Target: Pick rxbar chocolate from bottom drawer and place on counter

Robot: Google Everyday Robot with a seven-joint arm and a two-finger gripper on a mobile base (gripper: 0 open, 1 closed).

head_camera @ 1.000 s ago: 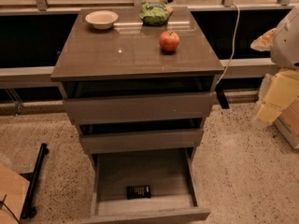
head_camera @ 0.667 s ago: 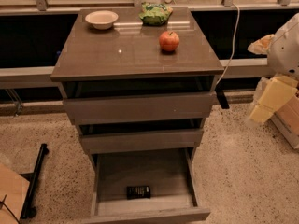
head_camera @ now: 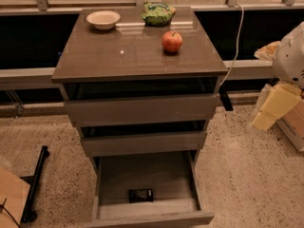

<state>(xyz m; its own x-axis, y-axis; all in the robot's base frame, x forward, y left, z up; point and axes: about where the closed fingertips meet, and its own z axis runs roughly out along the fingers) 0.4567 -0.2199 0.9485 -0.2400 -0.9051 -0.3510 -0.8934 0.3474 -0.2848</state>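
Observation:
The rxbar chocolate (head_camera: 141, 195) is a small flat black wrapper lying on the grey floor of the bottom drawer (head_camera: 147, 218), near its front. The drawer is pulled out wide. The two shallower drawers above it stand slightly ajar. The counter (head_camera: 123, 53) is the glossy grey-brown top slab of the cabinet. My gripper (head_camera: 271, 107) is a pale yellow piece under the white arm at the right edge. It hangs in the air higher than the counter top, well to the right of the cabinet and far from the bar.
On the counter stand a red apple (head_camera: 172, 42), a white bowl (head_camera: 103, 19) and a green snack bag (head_camera: 158, 13). A white cable (head_camera: 235, 46) hangs right of the cabinet. A black stand (head_camera: 34, 184) lies on the speckled floor at the left.
My arm and gripper have shifted slightly to the left at the right edge of the view. The drawers and the objects have not moved.

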